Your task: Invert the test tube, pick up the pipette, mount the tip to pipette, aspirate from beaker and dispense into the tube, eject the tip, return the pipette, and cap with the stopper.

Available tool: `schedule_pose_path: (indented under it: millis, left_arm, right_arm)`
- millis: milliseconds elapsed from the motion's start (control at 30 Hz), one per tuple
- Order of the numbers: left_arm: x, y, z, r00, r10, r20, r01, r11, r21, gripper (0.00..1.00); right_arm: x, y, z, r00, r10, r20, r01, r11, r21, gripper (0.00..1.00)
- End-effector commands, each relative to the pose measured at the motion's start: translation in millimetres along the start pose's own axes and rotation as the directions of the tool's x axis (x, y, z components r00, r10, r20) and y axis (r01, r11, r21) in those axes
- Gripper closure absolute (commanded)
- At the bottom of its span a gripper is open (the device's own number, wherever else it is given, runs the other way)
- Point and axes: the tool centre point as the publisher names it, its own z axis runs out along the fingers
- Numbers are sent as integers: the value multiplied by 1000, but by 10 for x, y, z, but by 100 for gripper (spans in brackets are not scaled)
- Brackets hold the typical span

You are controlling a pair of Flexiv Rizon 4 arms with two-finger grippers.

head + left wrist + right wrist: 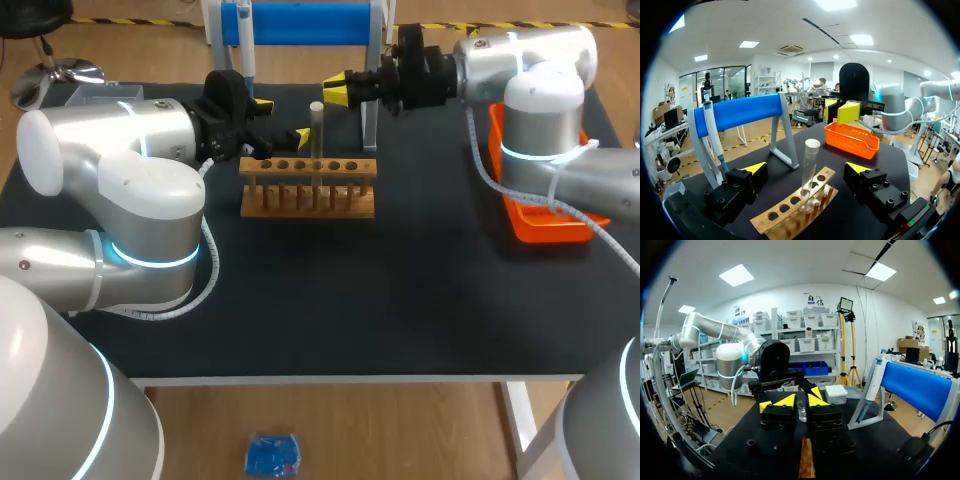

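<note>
A clear test tube (316,135) stands upright in the wooden rack (308,200) at mid-table. My left gripper (283,120) is open, its fingers wide on either side of the rack's left part, with the tube (810,170) just ahead between them. My right gripper (337,94) has its fingers drawn close together, just right of and slightly above the tube's top. In the right wrist view the tube (801,411) shows through the narrow gap of that gripper (801,399). In the left wrist view its tips (847,112) stand clear of the tube. The pipette (245,40) hangs on the blue stand (300,22).
An orange tray (545,225) lies at the right, under my right arm. A clear box (100,97) sits at the far left corner. The blue stand's legs come down right behind the rack.
</note>
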Motion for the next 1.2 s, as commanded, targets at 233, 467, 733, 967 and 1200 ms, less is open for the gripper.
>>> schedule_pose_path:
  millis: [233,467,733,967,1200]
  left_arm:
    - [1,10,15,1000,-1,1,1,1000,5,0]
    - [1,10,15,1000,-1,1,1,1000,5,0]
    - [1,10,15,1000,-1,1,1,1000,5,0]
    - [1,10,15,1000,-1,1,1,1000,5,0]
    - [1,10,15,1000,-1,1,1,1000,5,0]
  right_arm:
    - [-94,-38,124,999,12,-38,-12,1000,3,100]
    - [-99,-84,184,999,18,-41,-18,1000,4,100]
    - [-122,-146,209,999,32,-38,-32,999,1,100]
    - [-150,-181,224,999,39,-35,-39,999,-1,100]
    - [-191,-211,242,999,41,-31,-42,999,-7,100]
